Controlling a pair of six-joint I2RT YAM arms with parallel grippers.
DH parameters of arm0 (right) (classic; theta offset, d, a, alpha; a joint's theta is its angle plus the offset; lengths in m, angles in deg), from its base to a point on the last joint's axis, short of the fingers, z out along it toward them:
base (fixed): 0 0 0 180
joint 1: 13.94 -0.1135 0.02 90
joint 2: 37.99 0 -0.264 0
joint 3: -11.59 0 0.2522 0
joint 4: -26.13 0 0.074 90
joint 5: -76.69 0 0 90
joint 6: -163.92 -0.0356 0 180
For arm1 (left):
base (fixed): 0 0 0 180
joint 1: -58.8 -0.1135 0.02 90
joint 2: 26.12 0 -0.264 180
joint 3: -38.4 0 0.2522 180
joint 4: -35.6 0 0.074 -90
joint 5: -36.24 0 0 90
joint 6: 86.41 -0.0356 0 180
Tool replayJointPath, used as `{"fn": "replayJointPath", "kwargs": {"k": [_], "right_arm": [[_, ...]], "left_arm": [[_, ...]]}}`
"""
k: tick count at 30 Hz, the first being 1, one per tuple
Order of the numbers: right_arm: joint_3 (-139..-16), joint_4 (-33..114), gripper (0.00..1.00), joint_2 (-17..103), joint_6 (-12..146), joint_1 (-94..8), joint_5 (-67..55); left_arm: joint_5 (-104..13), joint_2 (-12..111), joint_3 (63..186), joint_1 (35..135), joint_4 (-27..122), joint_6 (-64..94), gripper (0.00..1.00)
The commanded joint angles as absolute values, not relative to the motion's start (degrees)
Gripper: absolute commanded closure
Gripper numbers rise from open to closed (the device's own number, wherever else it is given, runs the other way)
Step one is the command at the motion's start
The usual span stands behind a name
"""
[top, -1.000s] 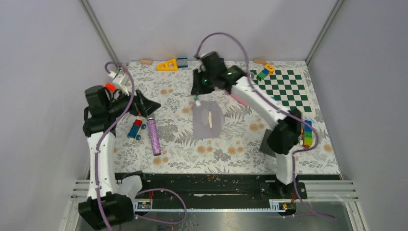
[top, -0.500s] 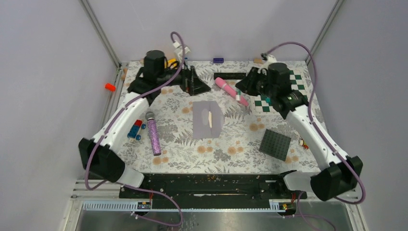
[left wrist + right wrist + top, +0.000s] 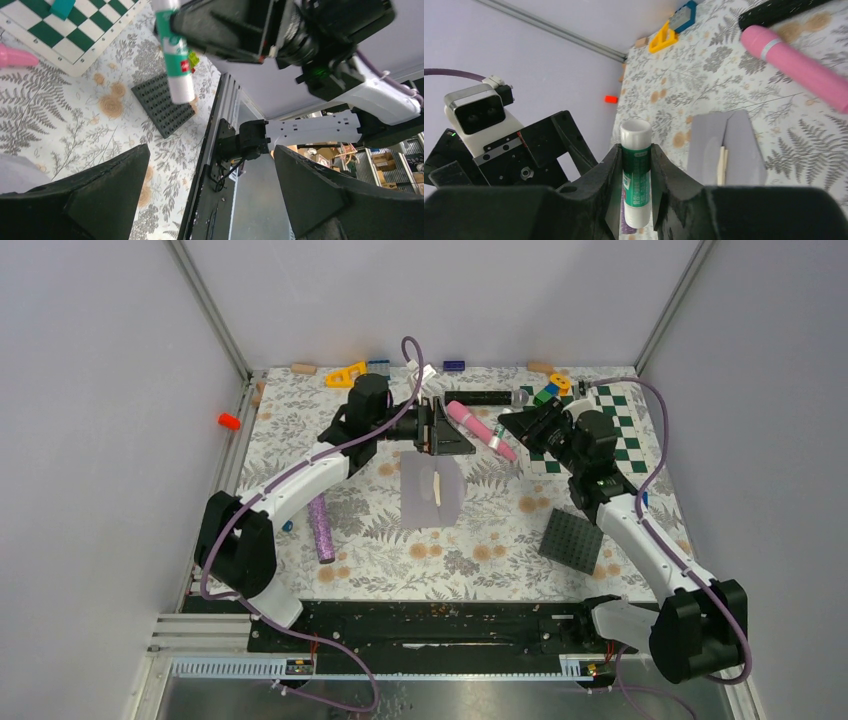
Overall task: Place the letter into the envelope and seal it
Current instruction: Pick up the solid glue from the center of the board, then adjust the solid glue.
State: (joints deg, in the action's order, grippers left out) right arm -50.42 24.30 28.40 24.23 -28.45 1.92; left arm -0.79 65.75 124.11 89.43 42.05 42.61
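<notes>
The light grey envelope [image 3: 432, 490] lies flat mid-table with its flaps folded in. A thin tan strip of the letter [image 3: 436, 487] shows in the gap between them. Both also show in the right wrist view: the envelope [image 3: 744, 150] and the letter's edge [image 3: 722, 162]. My right gripper [image 3: 636, 150] is shut on a green-and-white glue stick [image 3: 636, 175], held above the table beyond the envelope. My left gripper [image 3: 466, 436] is open and empty, and faces the right gripper [image 3: 508, 426] close by. The glue stick [image 3: 176, 60] shows in the left wrist view, ahead of the left gripper [image 3: 210, 150].
A pink cylinder [image 3: 480, 427] lies under the two grippers. A dark grey studded plate [image 3: 572, 540] sits at the right, and a green-and-white checkerboard [image 3: 600, 435] at the far right. A purple glitter cylinder [image 3: 320, 525] lies at the left. A black bar [image 3: 485, 397] and small blocks line the far edge.
My left arm has swung from the far left to the middle, over the far side of the envelope. My right gripper has shifted to the right with the glue stick. The envelope has not moved.
</notes>
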Motion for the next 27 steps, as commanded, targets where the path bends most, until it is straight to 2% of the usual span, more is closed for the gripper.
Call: {"fn": "replayJointPath", "kwargs": {"k": [1, 21, 27], "right_arm": [[-48.56, 12.37, 1.00, 28.77, 15.52, -28.21, 6.51], [-44.45, -1.85, 1.00, 31.68, 13.89, -34.01, 9.69], [-44.36, -2.39, 1.00, 32.19, 14.62, -34.54, 9.88]], "left_arm": [[0.69, 63.60, 124.53, 90.12, 33.63, 46.21, 0.01], [1.04, 68.29, 126.53, 92.90, 33.90, 48.81, 0.10], [1.59, 67.77, 125.92, 92.90, 32.71, 49.55, 0.21]]}}
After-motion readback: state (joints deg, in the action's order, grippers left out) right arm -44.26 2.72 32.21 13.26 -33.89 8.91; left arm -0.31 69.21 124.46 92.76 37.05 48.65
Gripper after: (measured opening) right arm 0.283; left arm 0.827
